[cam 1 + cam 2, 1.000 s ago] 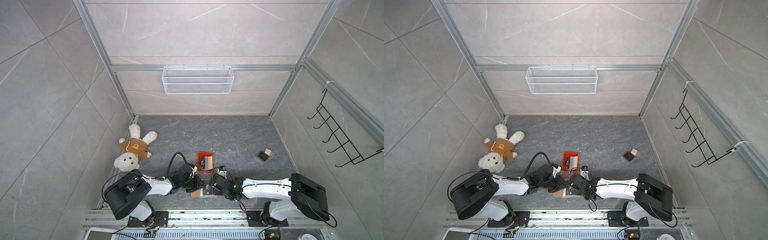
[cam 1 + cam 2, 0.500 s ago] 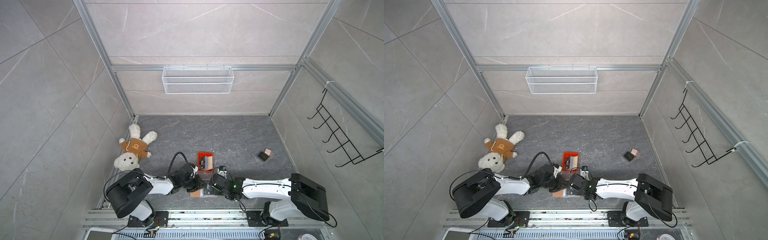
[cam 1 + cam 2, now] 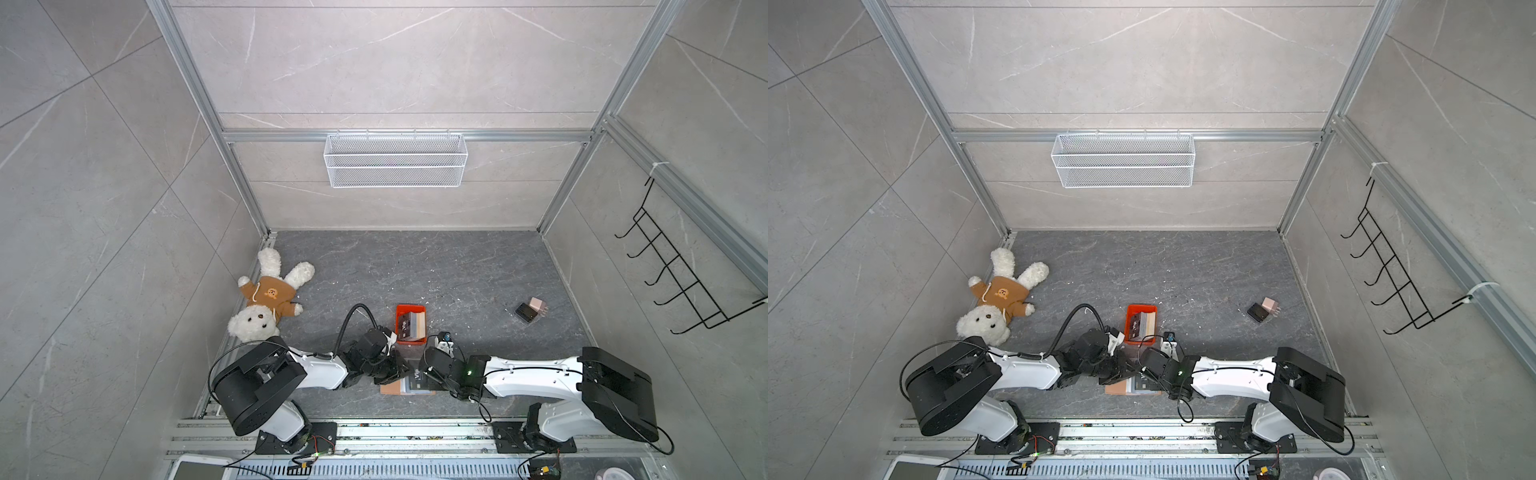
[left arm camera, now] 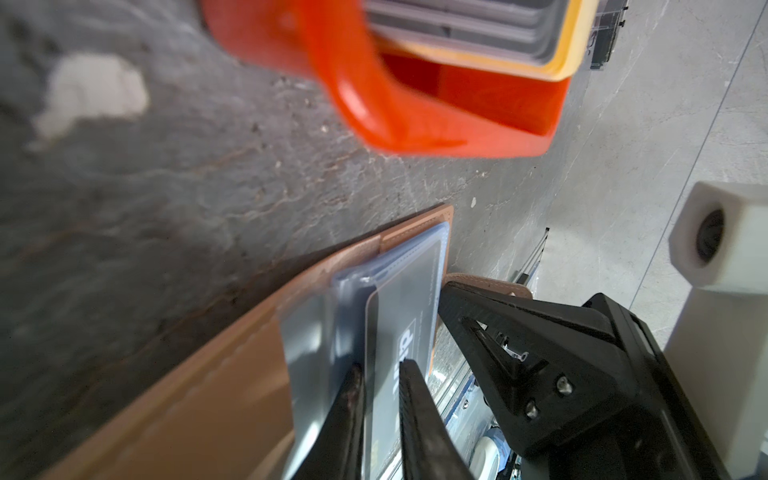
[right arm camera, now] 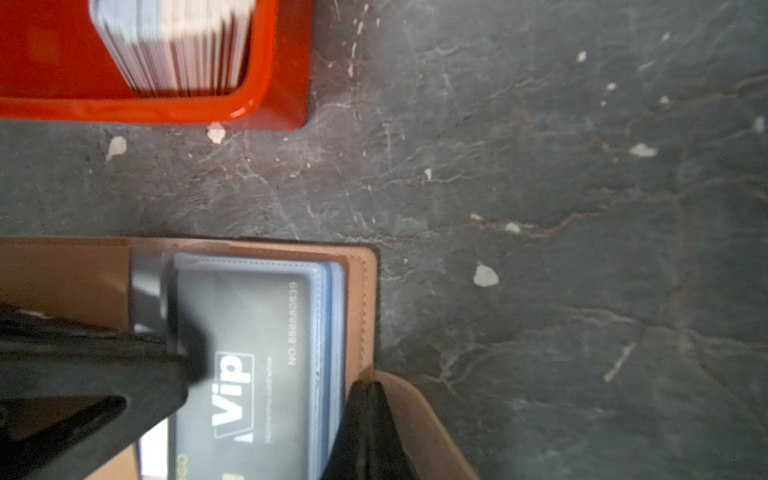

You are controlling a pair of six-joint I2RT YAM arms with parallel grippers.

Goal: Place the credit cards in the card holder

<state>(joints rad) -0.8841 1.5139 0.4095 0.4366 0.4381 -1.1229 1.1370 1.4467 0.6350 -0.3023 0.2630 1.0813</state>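
Both pincers crowd the card holder (image 3: pixel 392 388); orange tray (image 3: pixel 410 308) close beyond — open floor (image 3: pixel 469 274) farther back.

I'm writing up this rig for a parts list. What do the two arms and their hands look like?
Both arms have white link shells with bulky black joint housings. The left arm trails a looping black cable; the right arm shows a small green light near its wrist. Each hand, left hand and right hand, has tapered black fingers.

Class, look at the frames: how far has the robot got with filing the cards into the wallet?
Done: the tan leather card holder lies open. In hand: the left gripper pinches a black VIP card partly inside a clear sleeve, while the shut right gripper pins the holder's edge. Left: a card stack in the orange tray.
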